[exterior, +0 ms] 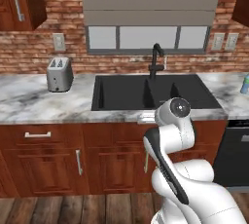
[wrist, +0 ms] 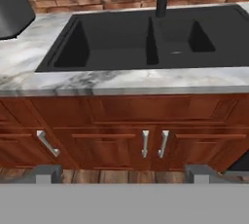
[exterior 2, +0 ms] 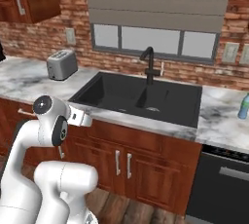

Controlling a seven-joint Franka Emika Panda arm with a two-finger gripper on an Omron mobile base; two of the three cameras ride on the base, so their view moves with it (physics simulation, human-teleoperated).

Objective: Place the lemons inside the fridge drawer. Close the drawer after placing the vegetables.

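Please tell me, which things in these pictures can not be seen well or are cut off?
- Toaster: hand view, cut by the top-left edge.
- Green-capped bottle: left base view, cut by the right edge; label too small to read.
- Sink front rim: left base view, partly hidden by the arm.
- Gripper: fingertips stand wide apart, holding nothing.
- Dishwasher: right base view, cut by the bottom-right corner.

The counter [exterior: 29,99] is showing grey-white marble veins, the sink [exterior: 121,94] is looking black, the cabinets [exterior: 44,162] red-brown, the toaster [exterior: 59,74] silver.
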